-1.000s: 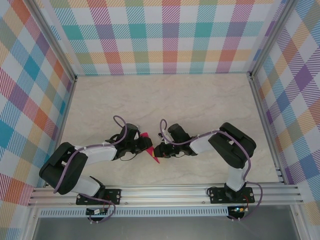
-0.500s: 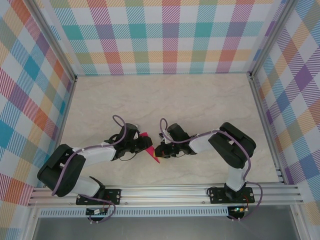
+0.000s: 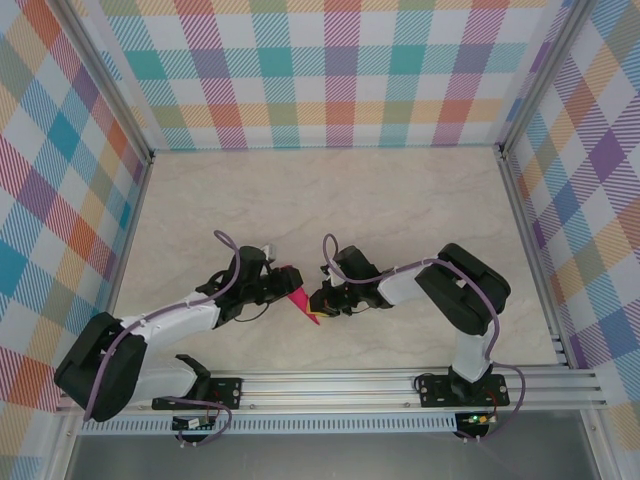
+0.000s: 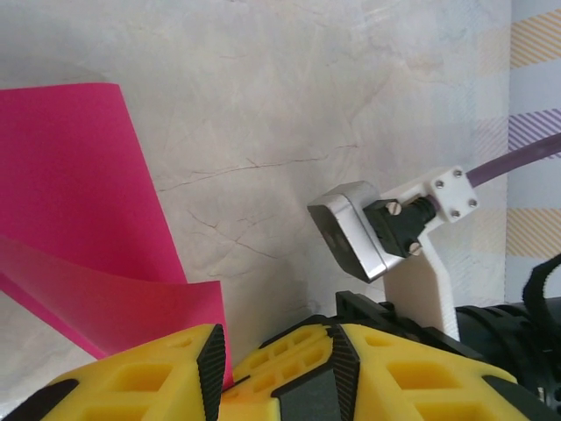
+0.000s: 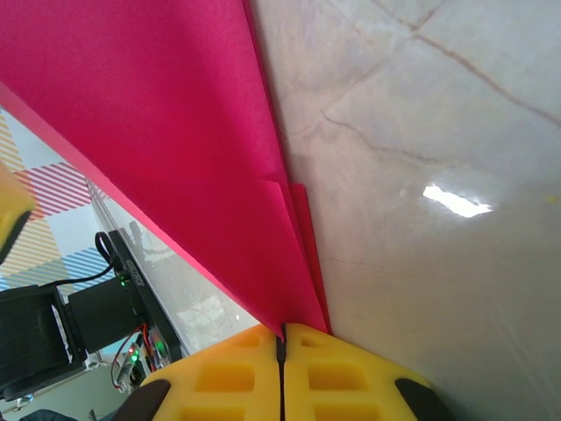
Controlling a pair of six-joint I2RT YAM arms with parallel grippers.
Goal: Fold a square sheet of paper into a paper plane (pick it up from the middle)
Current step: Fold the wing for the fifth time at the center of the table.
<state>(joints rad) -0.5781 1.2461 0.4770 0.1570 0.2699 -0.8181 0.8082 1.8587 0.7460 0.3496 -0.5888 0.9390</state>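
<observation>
The magenta sheet of paper [image 3: 301, 301], folded into a narrow pointed shape, lies low over the table between my two grippers. My right gripper [image 3: 316, 300] is shut on its edge. In the right wrist view the layered paper [image 5: 158, 132] runs out of the closed seam of that gripper [image 5: 282, 338]. My left gripper [image 3: 284, 289] sits just left of the paper. Its jaws stand apart in the left wrist view [image 4: 272, 368], and the paper [image 4: 79, 193] passes beside the left pad [image 4: 211, 368], not pinched.
The right wrist's camera mount [image 4: 377, 232] and purple cable sit close ahead of the left gripper. Checked walls [image 3: 60, 180] enclose the table on three sides. An aluminium rail [image 3: 320, 385] runs along the near edge. The far half of the marble table [image 3: 330, 200] is bare.
The left gripper has opened and let the paper's upper corner go, while the left arm rose a little. The right gripper has closed on the paper. The paper lies about as it did before.
</observation>
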